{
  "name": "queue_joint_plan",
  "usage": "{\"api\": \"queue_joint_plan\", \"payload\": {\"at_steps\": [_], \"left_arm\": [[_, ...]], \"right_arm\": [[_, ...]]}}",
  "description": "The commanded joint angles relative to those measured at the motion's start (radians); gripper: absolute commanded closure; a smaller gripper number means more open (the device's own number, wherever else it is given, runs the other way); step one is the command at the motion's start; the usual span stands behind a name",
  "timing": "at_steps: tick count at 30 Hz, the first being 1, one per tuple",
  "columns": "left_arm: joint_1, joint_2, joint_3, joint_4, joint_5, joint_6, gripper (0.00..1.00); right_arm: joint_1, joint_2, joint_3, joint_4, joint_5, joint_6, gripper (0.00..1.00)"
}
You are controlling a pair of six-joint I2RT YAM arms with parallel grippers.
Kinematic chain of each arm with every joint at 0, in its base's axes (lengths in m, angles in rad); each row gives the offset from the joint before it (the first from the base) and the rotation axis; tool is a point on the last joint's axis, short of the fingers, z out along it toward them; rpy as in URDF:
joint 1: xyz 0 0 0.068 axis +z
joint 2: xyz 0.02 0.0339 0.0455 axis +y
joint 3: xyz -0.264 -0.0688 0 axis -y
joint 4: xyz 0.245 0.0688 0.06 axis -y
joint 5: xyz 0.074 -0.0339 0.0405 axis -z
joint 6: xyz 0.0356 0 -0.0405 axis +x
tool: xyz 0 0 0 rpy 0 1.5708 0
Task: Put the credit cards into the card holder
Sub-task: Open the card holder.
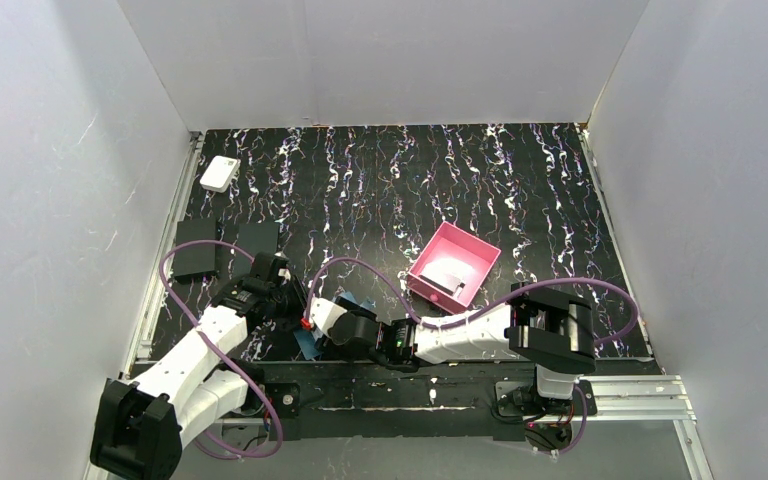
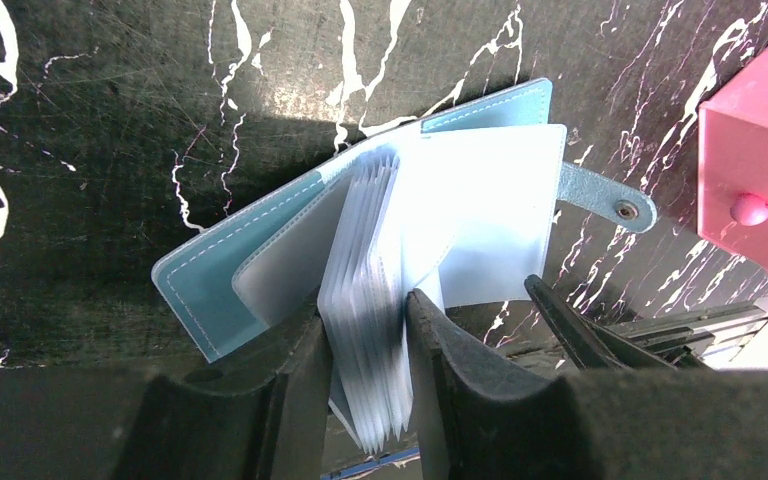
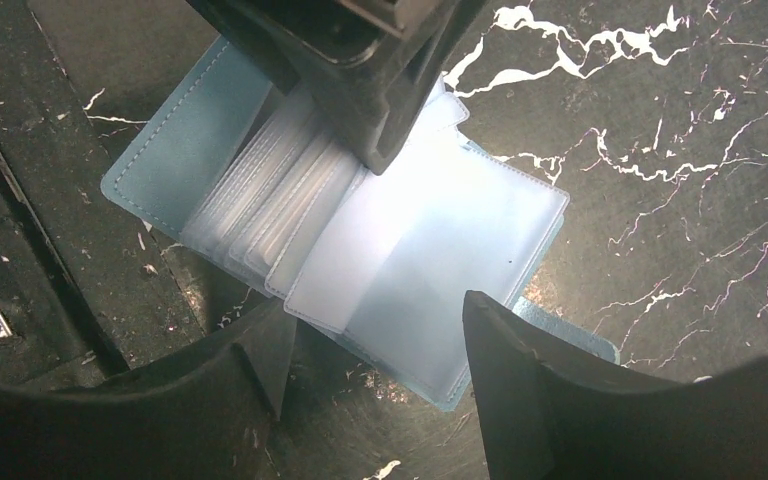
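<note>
The teal-blue card holder (image 2: pixel 210 275) lies open on the dark marbled table near the front edge, its clear sleeves fanned up; it also shows in the right wrist view (image 3: pixel 440 270) and, mostly hidden by the arms, in the top view (image 1: pixel 309 344). My left gripper (image 2: pixel 365 350) is shut on the upright stack of sleeves. My right gripper (image 3: pixel 370 345) is open and empty, and its fingers straddle the near edge of the flat right-hand sleeve. A pale flat piece in the pink tray (image 1: pixel 444 272) may be a credit card; I see no card in either gripper.
The pink square tray (image 1: pixel 475 250) stands right of the card holder and also shows in the left wrist view (image 2: pixel 760 170). Two matte black slabs (image 1: pixel 195 250) (image 1: pixel 257 239) lie at the left. A small white box (image 1: pixel 219 173) sits at the back left. White walls enclose the table.
</note>
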Motion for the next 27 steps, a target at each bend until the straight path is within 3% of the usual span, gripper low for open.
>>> {"api": "queue_joint_plan", "payload": {"at_steps": [1, 18, 21, 24, 27], "left_arm": [[-0.003, 0.007, 0.013, -0.057, -0.017, 0.025, 0.7], [-0.003, 0.02, 0.015, -0.054, -0.013, 0.027, 0.69], [-0.003, 0.016, 0.022, -0.063, -0.014, 0.027, 0.59], [-0.003, 0.005, 0.038, -0.085, -0.021, 0.026, 0.38], [-0.003, -0.009, 0.066, -0.115, -0.028, 0.027, 0.27]], "right_arm": [[-0.007, -0.049, 0.001, 0.048, 0.038, 0.015, 0.3], [-0.007, -0.044, 0.029, 0.036, 0.051, -0.006, 0.29], [-0.007, -0.032, 0.025, 0.048, 0.051, 0.005, 0.29], [-0.007, -0.024, 0.018, 0.067, 0.07, 0.019, 0.29], [-0.007, -0.027, 0.011, 0.067, 0.098, 0.05, 0.3]]}}
